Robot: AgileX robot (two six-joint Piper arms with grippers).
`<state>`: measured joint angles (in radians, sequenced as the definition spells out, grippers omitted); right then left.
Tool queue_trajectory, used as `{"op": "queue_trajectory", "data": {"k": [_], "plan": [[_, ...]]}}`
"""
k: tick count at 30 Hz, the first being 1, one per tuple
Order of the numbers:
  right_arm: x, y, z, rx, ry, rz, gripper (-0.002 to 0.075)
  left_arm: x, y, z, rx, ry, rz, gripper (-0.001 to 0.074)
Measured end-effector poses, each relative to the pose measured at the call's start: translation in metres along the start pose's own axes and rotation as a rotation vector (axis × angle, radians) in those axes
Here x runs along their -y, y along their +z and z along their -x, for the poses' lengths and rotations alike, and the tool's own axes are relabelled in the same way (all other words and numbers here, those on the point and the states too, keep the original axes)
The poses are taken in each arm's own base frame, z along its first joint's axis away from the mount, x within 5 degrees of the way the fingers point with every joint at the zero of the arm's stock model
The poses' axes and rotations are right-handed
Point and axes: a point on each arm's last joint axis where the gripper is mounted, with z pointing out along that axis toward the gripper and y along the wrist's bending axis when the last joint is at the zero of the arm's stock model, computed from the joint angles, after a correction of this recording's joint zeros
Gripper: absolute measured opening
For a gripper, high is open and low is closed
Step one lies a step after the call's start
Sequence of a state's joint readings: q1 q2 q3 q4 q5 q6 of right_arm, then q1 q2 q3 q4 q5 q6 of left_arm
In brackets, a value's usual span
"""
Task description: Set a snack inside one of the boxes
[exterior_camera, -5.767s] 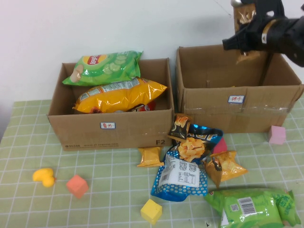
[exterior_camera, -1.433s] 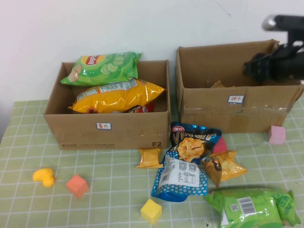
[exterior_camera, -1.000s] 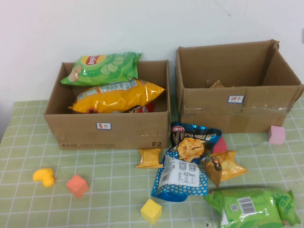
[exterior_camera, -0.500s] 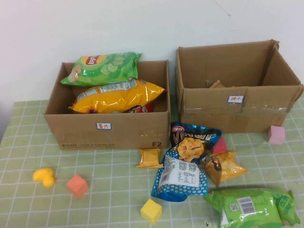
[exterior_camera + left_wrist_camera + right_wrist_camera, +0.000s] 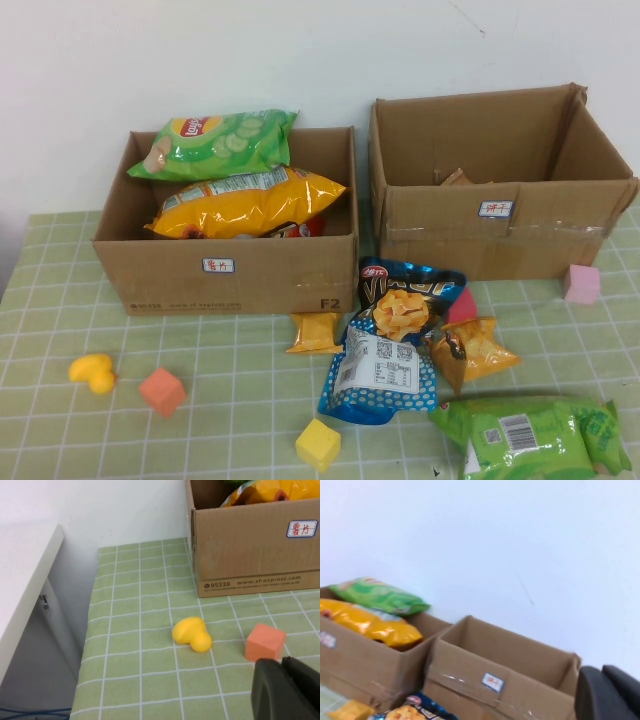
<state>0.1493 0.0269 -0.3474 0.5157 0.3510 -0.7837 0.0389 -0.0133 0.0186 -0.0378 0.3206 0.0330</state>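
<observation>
Neither arm shows in the high view. The left box (image 5: 230,270) holds a green chip bag (image 5: 215,140) and a yellow bag (image 5: 245,200). The right box (image 5: 500,240) holds a small brown snack pack (image 5: 455,178), with only its corner showing. On the cloth lie a blue bag (image 5: 390,345), two small orange packs (image 5: 316,331) (image 5: 472,350) and a green bag (image 5: 530,435). My left gripper (image 5: 282,667) is shut and empty, raised well in front of an orange cube (image 5: 265,641). My right gripper (image 5: 602,672) is shut and empty, raised in front of the boxes.
A yellow duck toy (image 5: 93,371), the orange cube (image 5: 162,391), a yellow cube (image 5: 318,444) and a pink cube (image 5: 582,284) lie on the green checked cloth. A white wall stands behind the boxes. The table's left edge (image 5: 87,655) drops beside a white shelf.
The right arm held a brown pack over the right box, then drew back to the right and left the high view. The pack now lies in that box.
</observation>
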Motion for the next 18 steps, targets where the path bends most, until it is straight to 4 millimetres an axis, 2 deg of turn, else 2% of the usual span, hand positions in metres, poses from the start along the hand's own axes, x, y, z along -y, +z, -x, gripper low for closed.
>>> {"op": "queue_trajectory", "data": {"k": [6, 11, 14, 18], "plan": [[0.000, 0.012, -0.051, -0.068, 0.138, -0.126, -0.0002, 0.000, 0.000, 0.000, 0.000, 0.000, 0.000, -0.0002], [-0.001, 0.014, -0.093, -0.263, 0.311, -0.210, -0.0002, 0.000, 0.000, 0.000, 0.000, 0.000, 0.000, -0.0002], [-0.002, 0.011, -0.105, -0.355, 0.355, -0.241, -0.0002, 0.000, 0.000, 0.000, 0.000, 0.000, 0.000, -0.0002], [0.000, 0.008, -0.111, -0.410, 0.374, -0.313, -0.0002, 0.000, 0.000, 0.000, 0.000, 0.000, 0.000, -0.0002]]}}
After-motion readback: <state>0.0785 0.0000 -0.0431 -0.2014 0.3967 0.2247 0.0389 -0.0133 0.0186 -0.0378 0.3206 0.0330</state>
